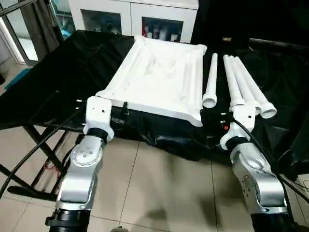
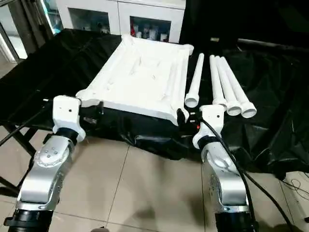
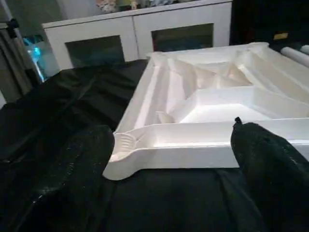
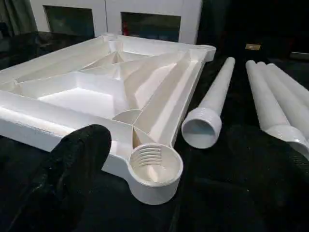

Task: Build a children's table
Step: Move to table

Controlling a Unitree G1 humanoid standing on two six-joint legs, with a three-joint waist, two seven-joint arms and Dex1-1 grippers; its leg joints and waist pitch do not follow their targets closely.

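Observation:
The white tabletop (image 1: 159, 77) lies ribbed side up on the black-draped work table (image 1: 67, 67). To its right lie four white tapered legs: one leg (image 1: 211, 79) on its own and three legs (image 1: 244, 84) side by side, wide ends toward me. My left gripper (image 3: 174, 179) is open at the tabletop's near left corner, its fingers (image 3: 72, 183) spread in front of the near edge without touching it. My right gripper (image 1: 212, 118) is open just short of the near right corner socket (image 4: 154, 169), beside the single leg's mouth (image 4: 200, 130). Nothing is held.
A white cabinet (image 1: 130, 14) with glass doors stands behind the work table. The table's black folding frame (image 1: 43, 145) and a cable run beside my left arm over the tiled floor (image 1: 164, 188). The black drape hangs loosely over the near edge.

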